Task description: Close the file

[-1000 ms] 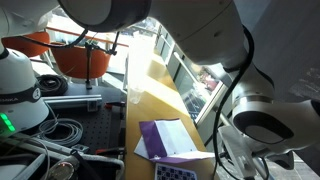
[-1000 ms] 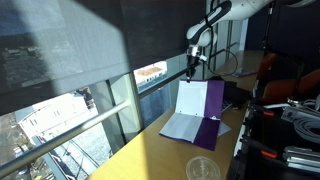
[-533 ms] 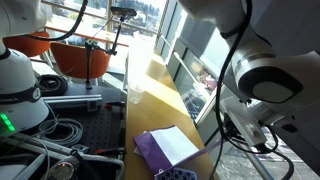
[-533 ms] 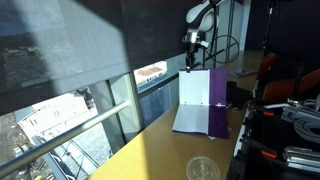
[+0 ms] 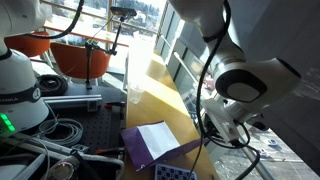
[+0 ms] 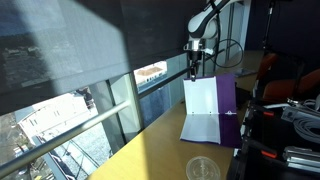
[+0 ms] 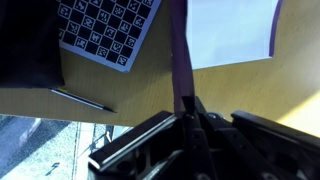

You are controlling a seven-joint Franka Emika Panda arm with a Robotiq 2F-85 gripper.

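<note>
The file point(image 6: 228, 100) is a purple folder with white sheets inside, on the yellow tabletop point(image 6: 160, 150). One half lies flat and the other half stands nearly upright. My gripper point(image 6: 195, 70) is shut on the top edge of the raised cover. In the wrist view the cover point(image 7: 180, 55) shows edge-on, running up from between my gripper's point(image 7: 190, 108) jaws, with a white sheet point(image 7: 235, 30) flat beside it. In an exterior view the file point(image 5: 133, 148) lies at the table's near end, beside the arm.
A clear cup point(image 6: 203, 168) stands on the table, also seen in an exterior view point(image 5: 135, 95). A checkerboard card point(image 7: 105, 30) and a thin dark pen point(image 7: 80, 98) lie beside the file. A window rail point(image 6: 90, 125) runs along the table. Cables point(image 5: 55, 130) lie off the table.
My gripper has carried the cover's top edge sideways over the file, and the cover has stayed nearly upright. The arm has swung with it.
</note>
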